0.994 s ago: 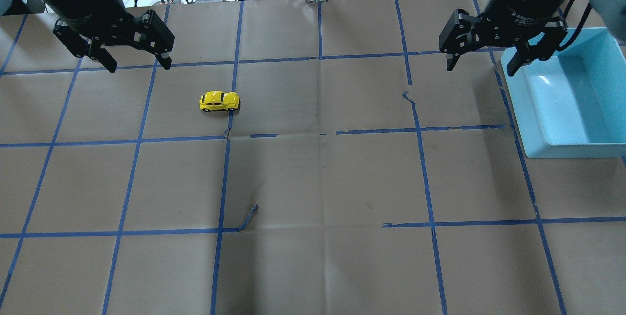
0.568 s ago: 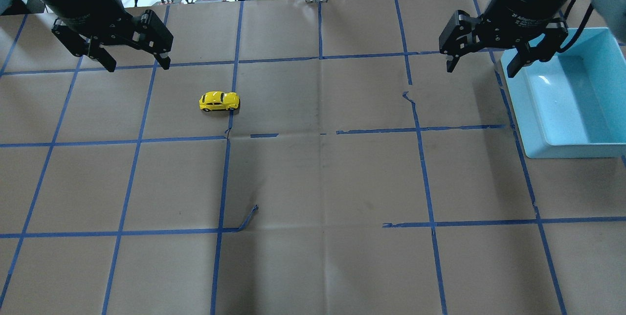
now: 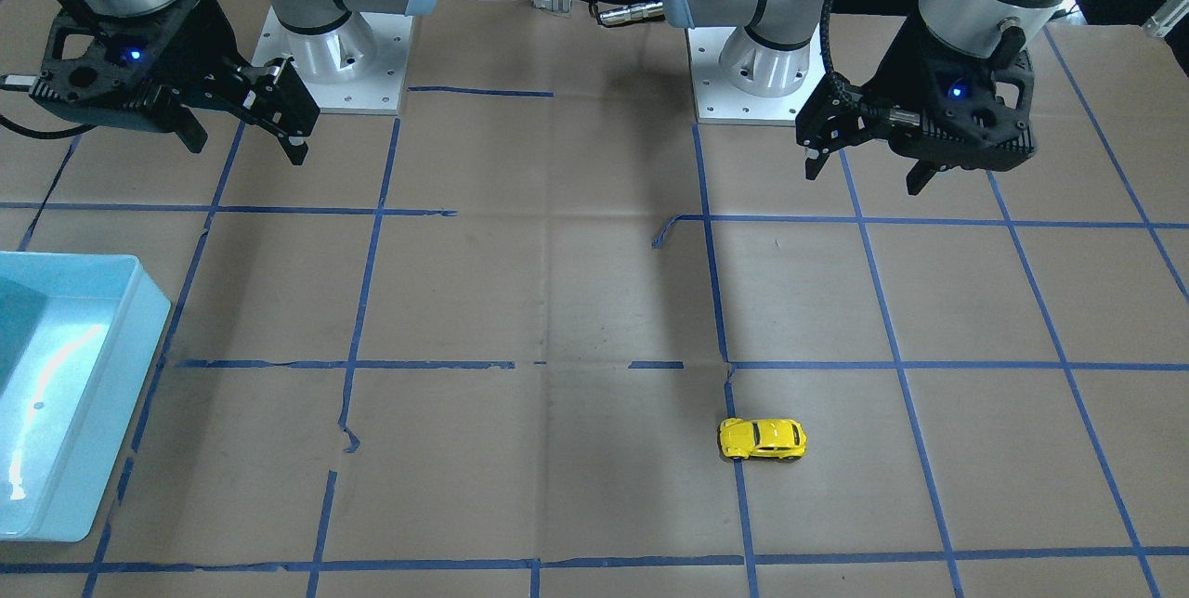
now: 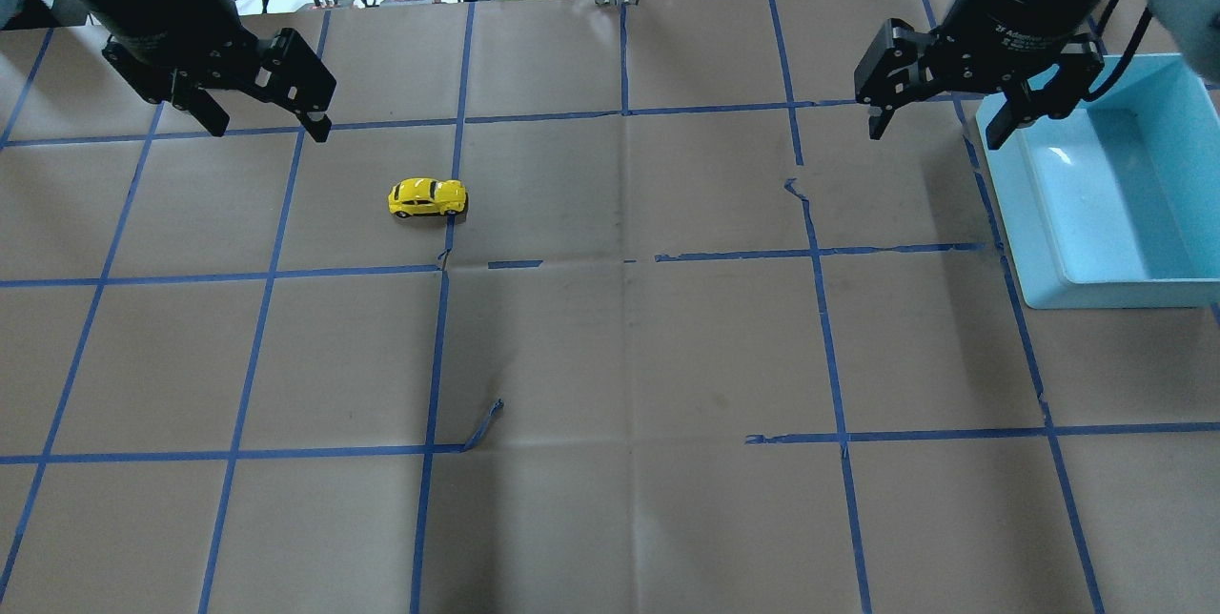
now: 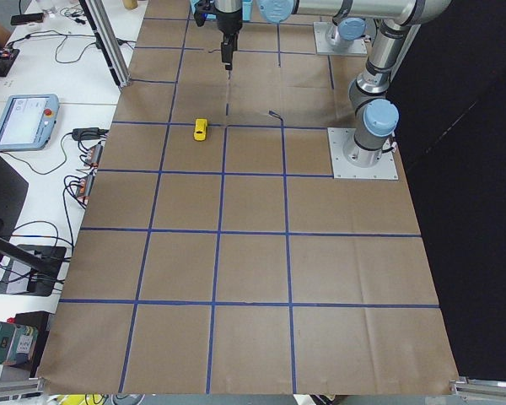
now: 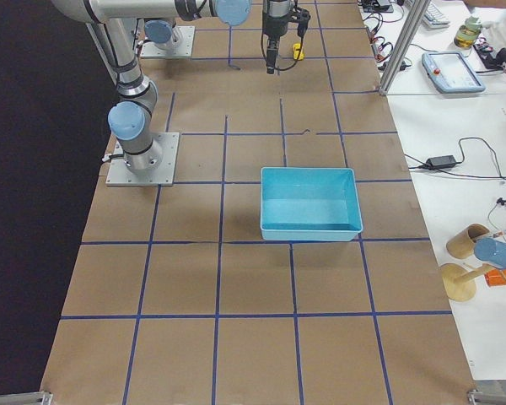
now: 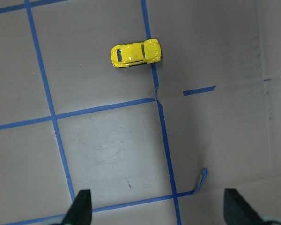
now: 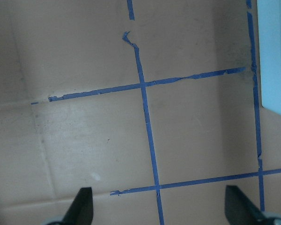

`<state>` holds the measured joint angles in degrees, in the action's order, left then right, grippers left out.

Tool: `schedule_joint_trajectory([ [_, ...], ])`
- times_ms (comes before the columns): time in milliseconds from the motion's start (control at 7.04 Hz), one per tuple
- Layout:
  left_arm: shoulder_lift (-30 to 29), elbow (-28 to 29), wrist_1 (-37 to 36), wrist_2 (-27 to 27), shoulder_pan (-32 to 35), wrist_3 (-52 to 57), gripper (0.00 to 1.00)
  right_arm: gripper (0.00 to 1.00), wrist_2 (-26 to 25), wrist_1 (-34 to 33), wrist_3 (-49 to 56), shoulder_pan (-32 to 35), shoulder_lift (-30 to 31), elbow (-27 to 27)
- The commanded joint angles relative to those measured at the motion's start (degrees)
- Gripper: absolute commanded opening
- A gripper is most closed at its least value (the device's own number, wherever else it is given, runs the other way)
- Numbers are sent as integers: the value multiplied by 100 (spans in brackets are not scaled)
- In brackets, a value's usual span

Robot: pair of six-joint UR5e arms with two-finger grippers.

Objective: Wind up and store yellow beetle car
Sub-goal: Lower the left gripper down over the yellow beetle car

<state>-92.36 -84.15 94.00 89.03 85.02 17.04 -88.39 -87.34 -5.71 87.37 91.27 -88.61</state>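
The yellow beetle car [image 4: 427, 197] stands on its wheels on the brown paper, left of centre, beside a blue tape line. It also shows in the front-facing view [image 3: 762, 439] and in the left wrist view [image 7: 136, 54]. My left gripper [image 4: 270, 129] hangs open and empty above the table, behind and to the left of the car, apart from it. It also shows in the front-facing view [image 3: 862, 180]. My right gripper [image 4: 935, 134] is open and empty at the far right, next to the blue bin's near-left corner.
A light-blue bin [image 4: 1010, 204] with nothing in it sits at the table's right edge; it shows in the front-facing view [image 3: 111, 394] too. Blue tape lines form a grid on the paper, with a loose tape end [image 4: 486, 423]. Cables and power bricks lie beyond the far edge.
My left gripper has turned slightly above the table. The car, the bin and the right gripper have not moved.
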Motion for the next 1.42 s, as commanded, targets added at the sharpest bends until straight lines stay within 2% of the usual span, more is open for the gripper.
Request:
schedule_joint_trajectory([
  [0,-202,-14,-127,-35,-3,1451,100,100,14,7,0,-9,-4,-7],
  [426,-930,-31,-277,26,-29,3432,100,100,14,33,0,-10,40,28],
  [994,-1784,-390,-2048,35,-20,6015,99,100,32,24,0,-10,14,45],
  [1136,-2003,-357,-2296,44,6,6753,99,100,23,24,0,-10,14,28],
  [1278,-2214,-339,-2473,53,49,6934,98,100,32,24,0,-10,23,28],
])
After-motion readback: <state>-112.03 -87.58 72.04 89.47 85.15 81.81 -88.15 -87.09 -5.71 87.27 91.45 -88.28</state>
